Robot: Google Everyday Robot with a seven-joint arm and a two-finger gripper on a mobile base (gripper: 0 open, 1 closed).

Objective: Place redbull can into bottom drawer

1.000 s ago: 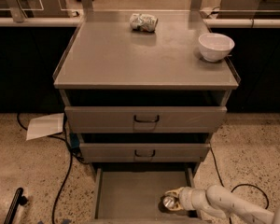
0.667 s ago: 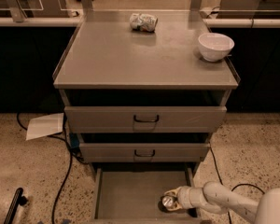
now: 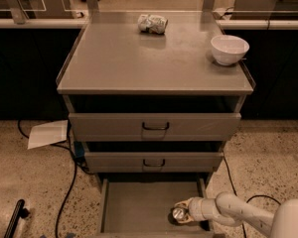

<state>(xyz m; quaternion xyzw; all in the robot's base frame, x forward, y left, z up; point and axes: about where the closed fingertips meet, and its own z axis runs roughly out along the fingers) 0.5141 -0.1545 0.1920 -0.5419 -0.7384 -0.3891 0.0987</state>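
The gripper (image 3: 181, 212), releasing the can (image 3: 178, 214), fills the right front of the drawer (image 3: 134, 207); its left floor is free; the middle drawer (image 3: 154, 161) probably overhangs the back.

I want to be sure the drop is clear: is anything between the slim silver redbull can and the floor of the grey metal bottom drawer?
Nothing visible. The gripper is releasing the slim silver redbull can inside the open grey metal bottom drawer, at its front right corner.
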